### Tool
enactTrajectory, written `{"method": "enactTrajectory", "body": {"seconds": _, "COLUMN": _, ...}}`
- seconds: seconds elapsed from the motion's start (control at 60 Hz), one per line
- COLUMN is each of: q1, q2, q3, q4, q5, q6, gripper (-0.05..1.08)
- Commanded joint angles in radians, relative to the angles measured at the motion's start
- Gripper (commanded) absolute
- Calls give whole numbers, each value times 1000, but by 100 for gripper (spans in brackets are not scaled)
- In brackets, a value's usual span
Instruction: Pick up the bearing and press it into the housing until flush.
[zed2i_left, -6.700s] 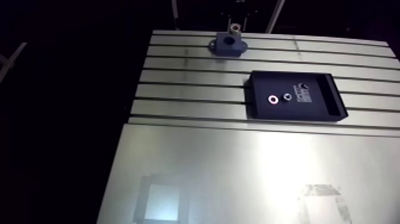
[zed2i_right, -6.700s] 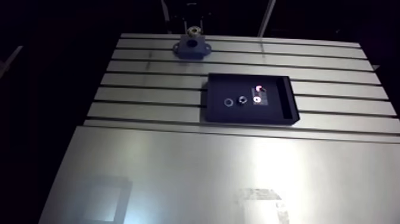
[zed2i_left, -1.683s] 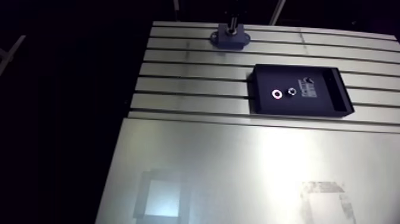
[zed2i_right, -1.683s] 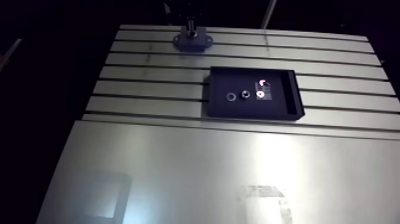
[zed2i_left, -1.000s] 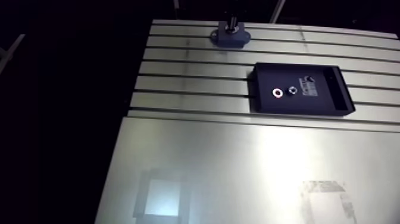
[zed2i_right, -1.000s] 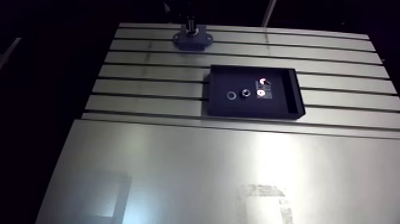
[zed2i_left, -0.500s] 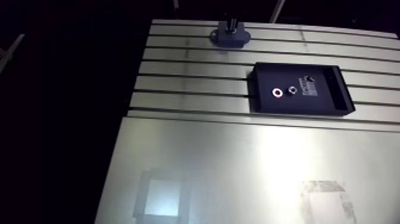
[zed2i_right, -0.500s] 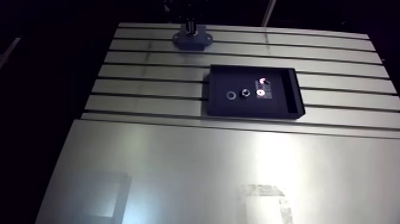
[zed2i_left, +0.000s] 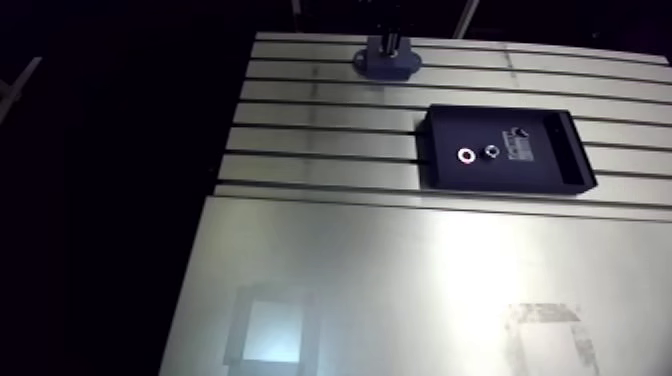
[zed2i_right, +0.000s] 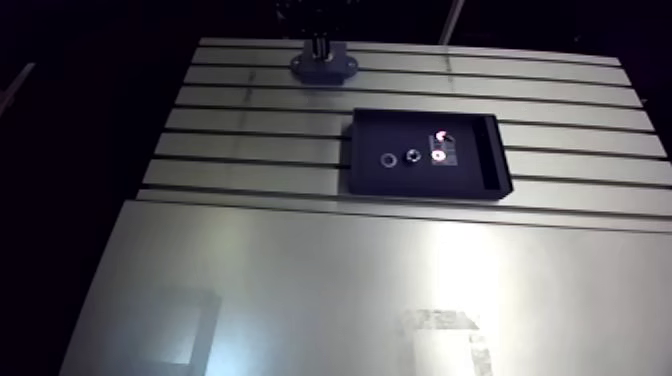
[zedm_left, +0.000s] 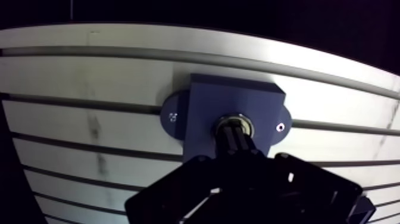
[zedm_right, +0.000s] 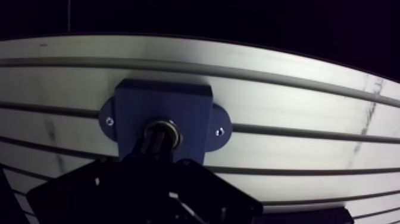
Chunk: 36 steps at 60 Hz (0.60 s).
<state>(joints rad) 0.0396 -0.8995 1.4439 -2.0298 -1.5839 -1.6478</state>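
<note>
Wrist view puts the gripper (zedm_left: 235, 136) straight down on the blue housing (zedm_left: 202, 113), its tip at the metal bearing (zedm_left: 236, 123) in the bore's mouth; whether it is clamped or loose cannot be told. That housing stands at the far edge of the slotted table (zedm_left: 89, 77); nearer and to the right, a black tray (zed2i_left: 445, 135) holds two small rings (zed2i_left: 466, 156).

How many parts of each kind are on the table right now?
Housing: 1
Bearing, at the housing's bore: 1
Tray: 1
Small rings in the tray: 2
Total: 5
</note>
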Motion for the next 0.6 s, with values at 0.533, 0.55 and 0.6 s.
{"method": "enactTrajectory", "body": {"seconds": 0.533, "q1": -1, "q2": 2, "q3": 4, "q4": -2, "q5": -1, "q6": 0, "gripper": 99}}
{"method": "enactTrajectory", "body": {"seconds": 0.55, "q1": -1, "q2": 2, "q3": 4, "q4": -2, "q5": -1, "q6": 0, "gripper": 99}}
{"method": "enactTrajectory", "body": {"seconds": 0.6, "q1": -1, "q2": 2, "q3": 3, "q4": -2, "q5": -1, "q6": -2, "gripper": 99}}
